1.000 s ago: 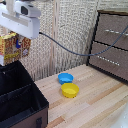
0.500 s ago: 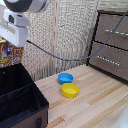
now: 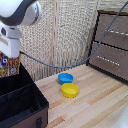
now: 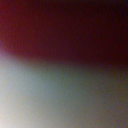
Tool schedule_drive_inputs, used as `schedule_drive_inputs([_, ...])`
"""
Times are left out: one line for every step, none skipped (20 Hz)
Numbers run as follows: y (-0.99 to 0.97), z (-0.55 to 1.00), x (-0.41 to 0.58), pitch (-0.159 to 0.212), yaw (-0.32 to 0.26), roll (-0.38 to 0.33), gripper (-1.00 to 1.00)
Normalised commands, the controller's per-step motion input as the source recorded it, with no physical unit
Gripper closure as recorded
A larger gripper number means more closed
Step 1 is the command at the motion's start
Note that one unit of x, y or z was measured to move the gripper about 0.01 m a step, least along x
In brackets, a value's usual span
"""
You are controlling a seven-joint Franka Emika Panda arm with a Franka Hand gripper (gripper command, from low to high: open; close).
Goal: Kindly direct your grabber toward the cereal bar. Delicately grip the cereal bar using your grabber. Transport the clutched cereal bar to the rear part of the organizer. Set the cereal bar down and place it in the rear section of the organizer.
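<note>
The grabber is hanging at the exterior view's left edge, directly over the far part of the organizer. Its flat white block is showing plainly, but of the fingers only a blue tip is showing, in front of the cereal bar, so how far apart they are standing cannot be told from these pictures. The bar is sitting right under the white block, touching it or very nearly so, with its orange-yellow face and dark print turned toward the camera. It is hanging rather than resting inside the bin, though its lower end is already dipping below the back rim there. Whether the fingers are actually pinching it is not showing.

Above the block, the arm's rounded white and grey joint is filling the upper corner of the exterior view's left, and a dark cable is trailing from it across the woven screen toward the wooden drawer cabinet at the exterior view's right.

The organizer is standing on the light wooden table, its black walls and an inner divider showing. Just beside it, toward the exterior view's right, a blue bowl and a yellow bowl are sitting close together, the yellow one nearer the camera.

The wrist view is giving only a blur, dark red over pale grey-green, with nothing recognisable.
</note>
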Motion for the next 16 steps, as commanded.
schedule_drive_inputs([0.0,-0.15,0.586,0.049,0.0,0.016,1.0])
schedule_drive_inputs([0.0,-0.1,0.494,0.024,0.0,0.023,1.0])
schedule_drive_inputs([0.0,-0.02,0.357,0.015,0.0,0.014,-1.0])
schedule_drive_inputs([0.0,0.0,0.194,0.015,0.0,0.004,-1.0])
schedule_drive_inputs([0.0,0.01,0.151,0.024,-0.003,0.001,-1.0])
schedule_drive_inputs([0.0,0.03,0.014,0.0,0.0,0.0,-1.0])
schedule_drive_inputs([-0.04,0.09,0.0,0.0,0.0,0.0,-1.0])
schedule_drive_inputs([0.0,0.16,0.017,0.041,-0.005,-0.005,-1.0])
schedule_drive_inputs([0.0,0.22,0.029,0.073,-0.005,0.0,-1.0])
schedule_drive_inputs([0.0,0.28,0.089,0.112,-0.009,0.0,-1.0])
schedule_drive_inputs([0.0,0.38,0.083,0.139,-0.023,0.0,-1.0])
schedule_drive_inputs([0.0,0.45,0.017,0.134,-0.028,0.0,-1.0])
schedule_drive_inputs([0.0,0.51,0.0,0.13,-0.032,0.0,-1.0])
schedule_drive_inputs([0.0,0.54,0.0,0.105,-0.043,0.0,-1.0])
schedule_drive_inputs([0.0,0.52,0.0,0.093,-0.043,0.0,-1.0])
schedule_drive_inputs([0.0,0.52,0.0,0.091,-0.049,0.0,-1.0])
